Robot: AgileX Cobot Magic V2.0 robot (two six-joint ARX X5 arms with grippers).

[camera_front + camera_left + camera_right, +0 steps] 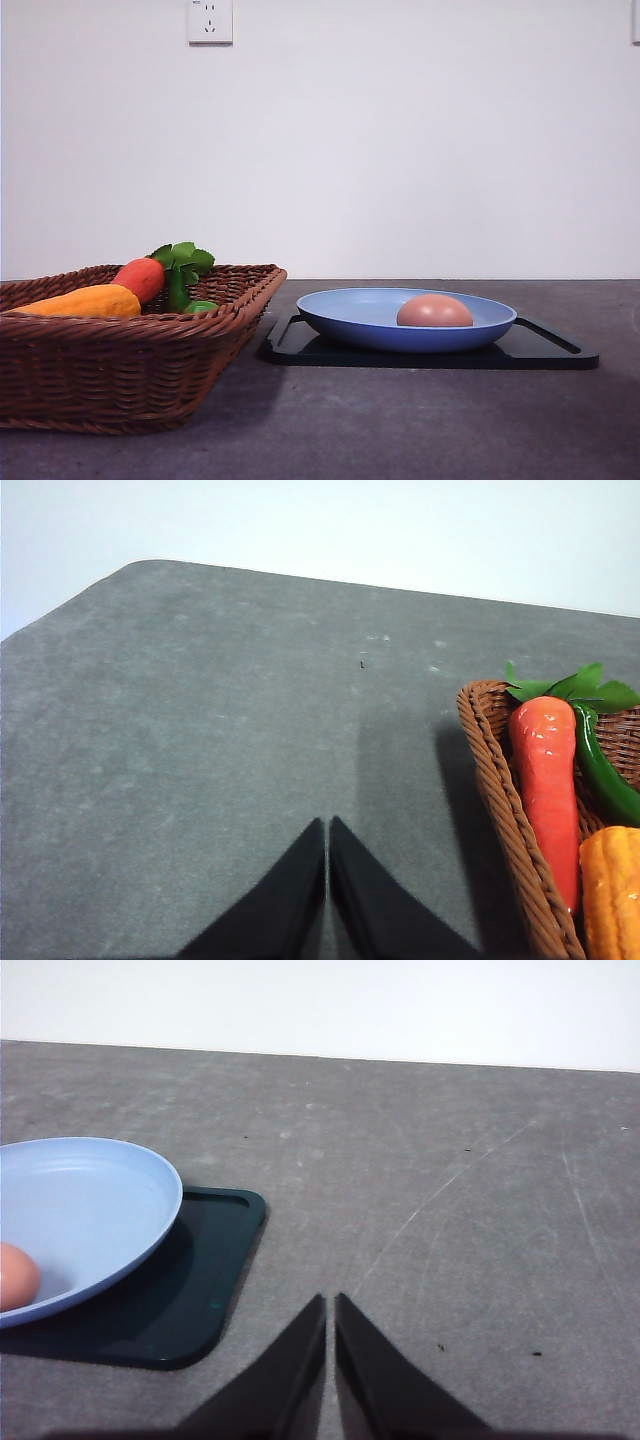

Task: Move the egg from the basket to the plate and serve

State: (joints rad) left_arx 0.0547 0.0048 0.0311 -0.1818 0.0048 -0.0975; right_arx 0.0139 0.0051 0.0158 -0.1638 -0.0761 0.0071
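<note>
Brown-pink egg (434,311) in round light-blue plate (350,322) on flat black tray (545,350); toy vegetables (125,288) in dark-brown wicker basket (120,370); left gripper (327,825) and right gripper (330,1300) both clenched, empty.

We see our left gripper (327,880) and our right gripper (330,1360) as matte black fingers, each a smooth wedge tapering to a sharp point, without visible markings or screws.

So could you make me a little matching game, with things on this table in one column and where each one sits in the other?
Things:
1. egg
2. plate
3. carrot
4. basket

Places:
A. on the black tray
B. directly on the grey table
C. on the plate
D. in the basket

Pairs: 1-C, 2-A, 3-D, 4-B
</note>
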